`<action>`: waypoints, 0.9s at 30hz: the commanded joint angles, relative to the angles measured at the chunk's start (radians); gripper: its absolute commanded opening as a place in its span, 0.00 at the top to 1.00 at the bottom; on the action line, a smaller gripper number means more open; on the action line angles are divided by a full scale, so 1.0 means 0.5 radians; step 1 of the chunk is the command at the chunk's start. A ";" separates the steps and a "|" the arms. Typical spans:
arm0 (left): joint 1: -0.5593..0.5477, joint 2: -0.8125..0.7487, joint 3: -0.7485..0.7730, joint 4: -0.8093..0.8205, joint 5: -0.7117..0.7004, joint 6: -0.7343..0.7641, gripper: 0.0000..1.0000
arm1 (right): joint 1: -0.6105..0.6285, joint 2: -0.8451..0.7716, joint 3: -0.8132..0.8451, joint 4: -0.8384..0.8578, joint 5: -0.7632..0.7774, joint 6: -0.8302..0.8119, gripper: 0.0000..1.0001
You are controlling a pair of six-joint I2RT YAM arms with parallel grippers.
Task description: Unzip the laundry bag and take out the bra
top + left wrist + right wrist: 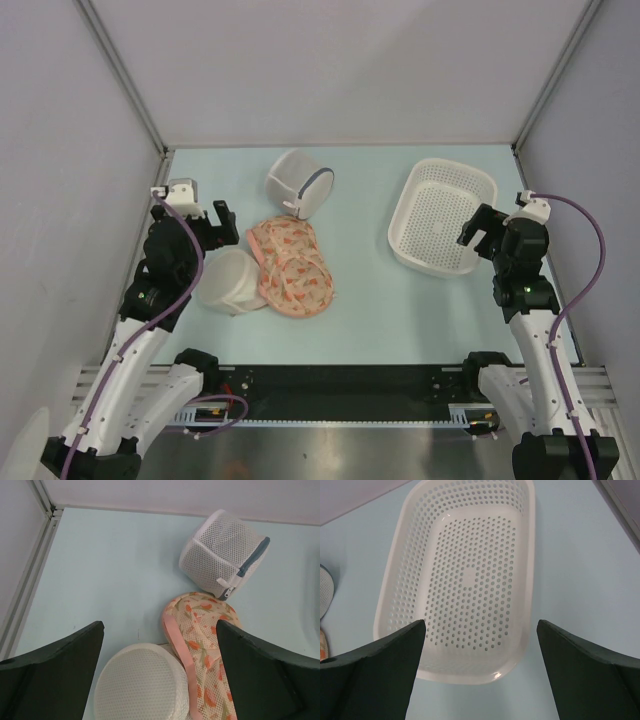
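Observation:
The laundry bag (299, 183) lies on its side at the back middle of the table, white mesh with a dark navy zipper band; in the left wrist view (222, 555) its white zipper pull (229, 592) hangs at the lower rim. The bag looks zipped. The bra is hidden. My left gripper (210, 225) is open and empty, above the left side, over the plain mesh bag. My right gripper (480, 228) is open and empty, above the near right edge of the basket.
A plain white mesh bag (232, 282) (142, 685) lies front left. A peach floral padded item (292, 266) (205, 645) lies beside it, touching it. A white perforated plastic basket (443, 213) (465, 575) stands at the right. Walls enclose the table.

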 commanded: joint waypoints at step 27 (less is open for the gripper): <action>-0.354 1.474 0.974 0.160 0.185 0.147 0.00 | -0.008 0.025 0.094 0.002 -0.099 0.022 0.00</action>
